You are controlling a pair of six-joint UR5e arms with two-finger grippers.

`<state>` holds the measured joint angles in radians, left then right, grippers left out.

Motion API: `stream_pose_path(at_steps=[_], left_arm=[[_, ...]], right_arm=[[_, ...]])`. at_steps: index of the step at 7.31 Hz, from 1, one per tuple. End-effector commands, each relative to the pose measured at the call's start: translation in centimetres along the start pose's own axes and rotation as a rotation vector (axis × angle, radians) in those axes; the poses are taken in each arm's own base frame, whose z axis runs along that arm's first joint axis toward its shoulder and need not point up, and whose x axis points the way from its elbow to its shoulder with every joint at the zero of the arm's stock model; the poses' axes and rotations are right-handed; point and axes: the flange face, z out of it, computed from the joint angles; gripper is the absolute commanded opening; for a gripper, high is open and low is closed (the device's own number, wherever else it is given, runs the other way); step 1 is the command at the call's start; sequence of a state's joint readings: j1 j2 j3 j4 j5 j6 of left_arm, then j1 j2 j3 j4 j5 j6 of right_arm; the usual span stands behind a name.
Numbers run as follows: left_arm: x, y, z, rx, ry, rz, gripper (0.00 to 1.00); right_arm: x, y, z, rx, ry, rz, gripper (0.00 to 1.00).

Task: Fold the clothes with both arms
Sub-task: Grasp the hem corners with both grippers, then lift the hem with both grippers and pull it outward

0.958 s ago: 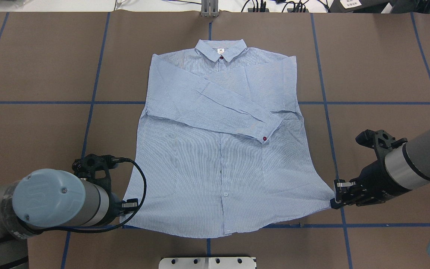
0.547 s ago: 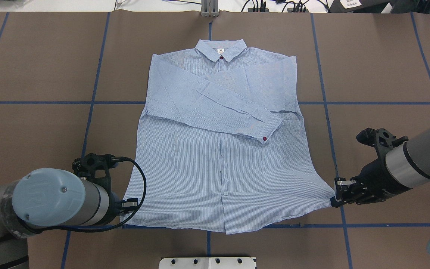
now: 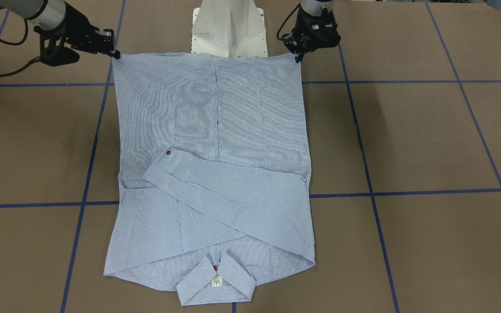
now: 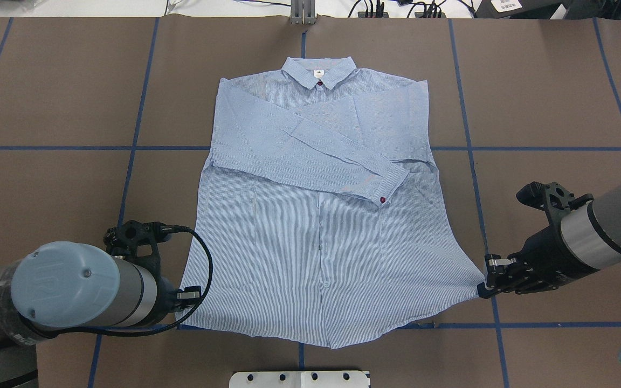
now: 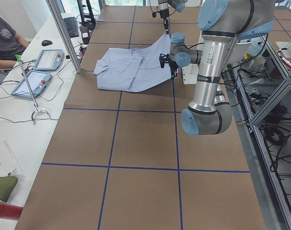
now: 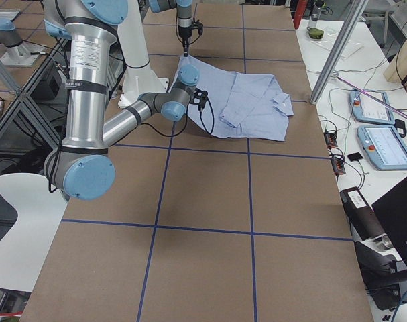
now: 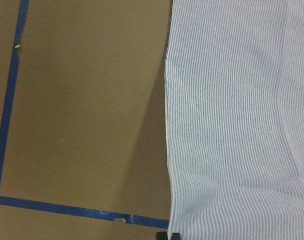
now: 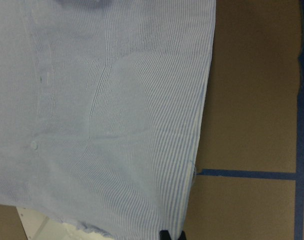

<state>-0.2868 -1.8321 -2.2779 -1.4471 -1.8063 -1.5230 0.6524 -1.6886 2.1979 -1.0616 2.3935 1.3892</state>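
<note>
- Moved in the last second: both arms have drawn back slightly toward the base. The middle of the hem point(image 4: 332, 342) now reaches lower in the overhead view.
- Left end effector point(image 4: 184, 303): fingers clamped on the left hem corner of the shirt point(image 4: 316, 242).
- Right end effector point(image 4: 482, 291): fingers pinched on the right hem corner.
- Shirt: front up at the middle of the desk point(image 4: 46, 108), with the collar point(image 4: 318, 73) at the end away from the robot. In both side views I see the hem end raised off the desk between the two grips, while the collar end lies flat.
- Sleeves: crossed over the chest. The sleeve point(image 4: 310, 151) from the robot's left lies on top at a slant, and its cuff shows a red button point(image 4: 383, 200).
- Desk: brown, with a grid of blue tape point(image 4: 73, 147).
</note>
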Motion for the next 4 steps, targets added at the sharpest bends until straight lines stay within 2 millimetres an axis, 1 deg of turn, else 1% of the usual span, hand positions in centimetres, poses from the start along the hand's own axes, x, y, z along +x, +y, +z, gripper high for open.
stream_pose_path(at_steps=[1,2,3,4], left_arm=[[-0.1,0.5,-1.0,-0.023,0.018,0.002,0.0],[0.0,0.5,-1.1,-0.023,0.021,-0.001,0.0],[-0.2,0.8,-2.3,-0.028,0.017,-0.004,0.0],[-0.5,1.5,-3.6,-0.063,0.002,-0.008,0.0]], right_arm=[[0.6,0.8,-1.6,-0.052,-0.053,-0.023,0.0],[2.1,1.6,-2.2,-0.066,-0.077,-0.044,0.0],[3.8,2.4,-2.6,-0.072,-0.095,-0.064,0.0],[4.2,2.8,-3.2,-0.087,-0.113,-0.077,0.0]])
